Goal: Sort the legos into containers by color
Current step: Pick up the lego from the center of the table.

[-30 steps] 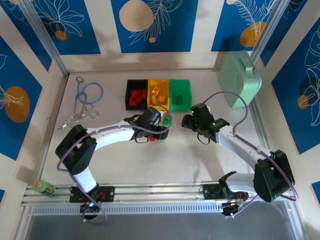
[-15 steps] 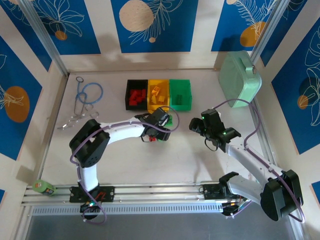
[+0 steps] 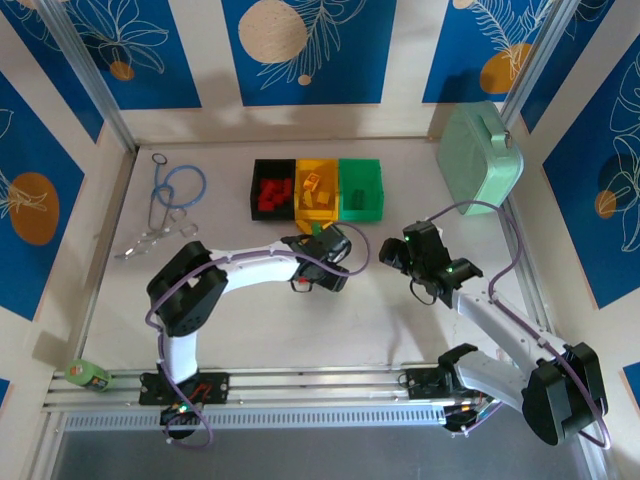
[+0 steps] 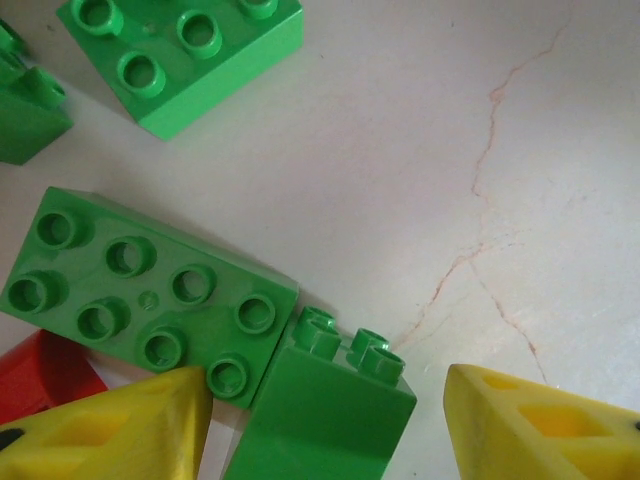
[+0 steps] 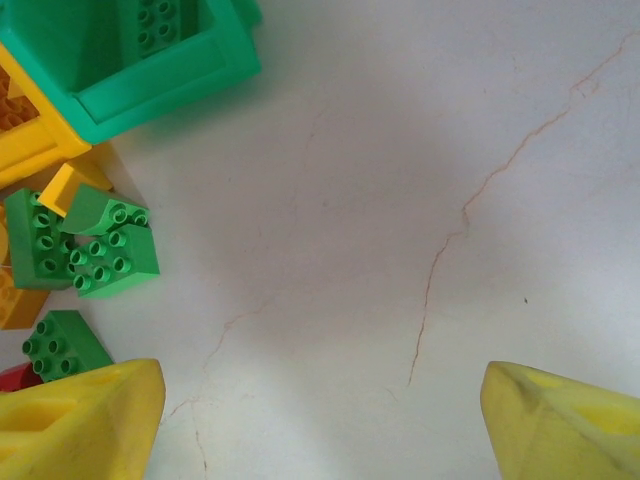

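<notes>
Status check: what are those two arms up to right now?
Left gripper open, straddling small green brick, not gripping. Right gripper open over table. More green bricks loose near green bin. Nothing in the way.

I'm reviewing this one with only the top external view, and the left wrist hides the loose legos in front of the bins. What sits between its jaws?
Observer: A tall green brick. The left jaws stand open around it, with a gap on each side.
Operator: Is it alone there?
Observer: No. A flat green brick with eight studs lies right beside it, meeting it along one short end.
Operator: From above the green bin is one flat colour. Is anything inside?
Observer: Yes. In the right wrist view, one green lego lies inside the green bin.
</notes>
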`<state>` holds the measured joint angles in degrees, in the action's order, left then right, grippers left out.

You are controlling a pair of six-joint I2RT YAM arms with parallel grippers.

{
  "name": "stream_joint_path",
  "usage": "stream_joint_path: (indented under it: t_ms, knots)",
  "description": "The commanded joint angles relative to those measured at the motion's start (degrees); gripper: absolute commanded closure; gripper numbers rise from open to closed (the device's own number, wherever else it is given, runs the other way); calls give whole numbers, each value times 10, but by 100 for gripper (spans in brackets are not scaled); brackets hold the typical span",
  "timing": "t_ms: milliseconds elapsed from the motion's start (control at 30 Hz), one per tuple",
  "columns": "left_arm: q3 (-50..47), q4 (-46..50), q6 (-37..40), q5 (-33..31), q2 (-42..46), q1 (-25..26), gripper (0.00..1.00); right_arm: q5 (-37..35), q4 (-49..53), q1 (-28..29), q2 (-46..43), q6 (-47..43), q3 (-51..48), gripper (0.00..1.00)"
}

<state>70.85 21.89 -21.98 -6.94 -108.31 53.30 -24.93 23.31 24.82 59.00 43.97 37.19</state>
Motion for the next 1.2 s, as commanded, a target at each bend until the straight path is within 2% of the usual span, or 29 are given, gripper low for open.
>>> stream_joint_path:
  t_ms: [0, 333, 767, 1033, 1167]
  knots:
    - [12, 22, 1, -7, -23, 8, 38, 6, -5, -4, -16, 10, -9, 17]
    - [28, 52, 3, -18, -23, 20, 46, 12, -7, -13, -31, 14, -25, 18]
    - [-4, 54, -6, -29, -4, 33, 46, 22, -14, -24, -43, 17, -43, 18]
    - [4, 53, -7, -22, -8, 33, 59, 26, -15, -24, -44, 18, -43, 18]
    - [23, 59, -3, -31, -4, 32, 61, 23, -14, -26, -48, 16, -42, 18]
